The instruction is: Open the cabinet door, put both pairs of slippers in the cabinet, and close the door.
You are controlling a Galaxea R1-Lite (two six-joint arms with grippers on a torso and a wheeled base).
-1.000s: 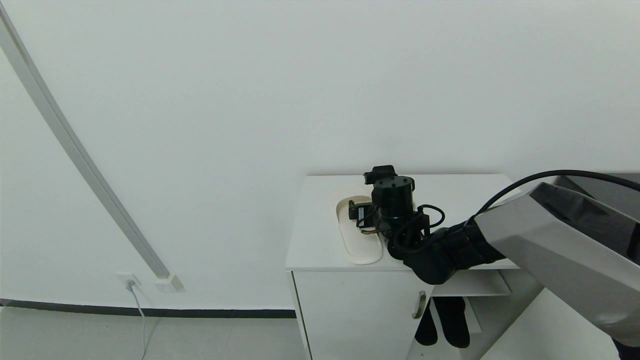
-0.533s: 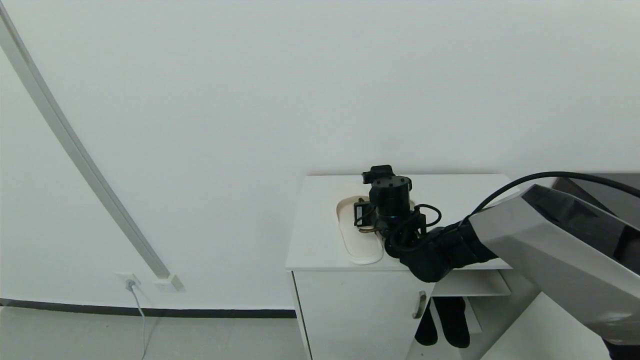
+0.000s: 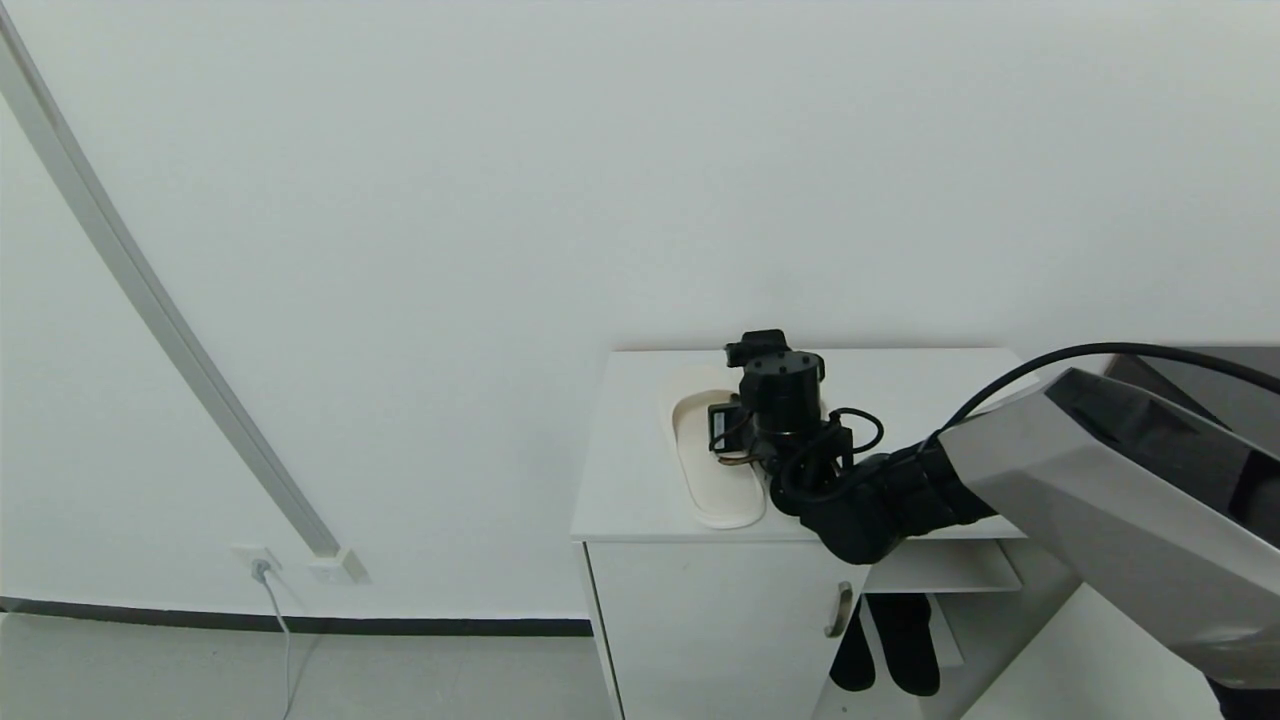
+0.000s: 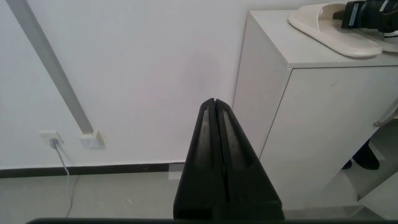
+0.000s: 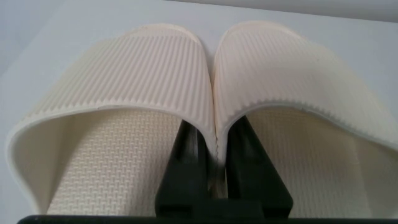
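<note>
Just now my right arm slid a little toward the upper left of the head view, in over the cream slippers [image 3: 715, 480]. For the last half second it has hardly moved. I think that means the reach is done and the grab is on.

My wrist view shows it up close. My right pincer [image 5: 214, 140] has one jaw inside each slipper. The two inner walls of the cream slippers [image 5: 124, 81] are squeezed together between the jaws, so I am holding the pair as one.

The pair lies flat on top of the cabinet [image 3: 620, 480], in the lower middle of the head view. It is not lifted yet, as far as I can tell.

My left pincer [image 4: 214, 102] is closed with nothing in it. It hangs low, off to the side of the cabinet [image 4: 311, 124].

Now the cabinet. At the bottom right of the head view its right half is open. The black slippers [image 3: 895, 640] are already inside, under the shelf [image 3: 940, 565]. The shelf has nothing on it that I can see. The shut door [image 3: 710, 630] is beside them.

So one pair is in. This pair must go in next, and then the door has to close.
</note>
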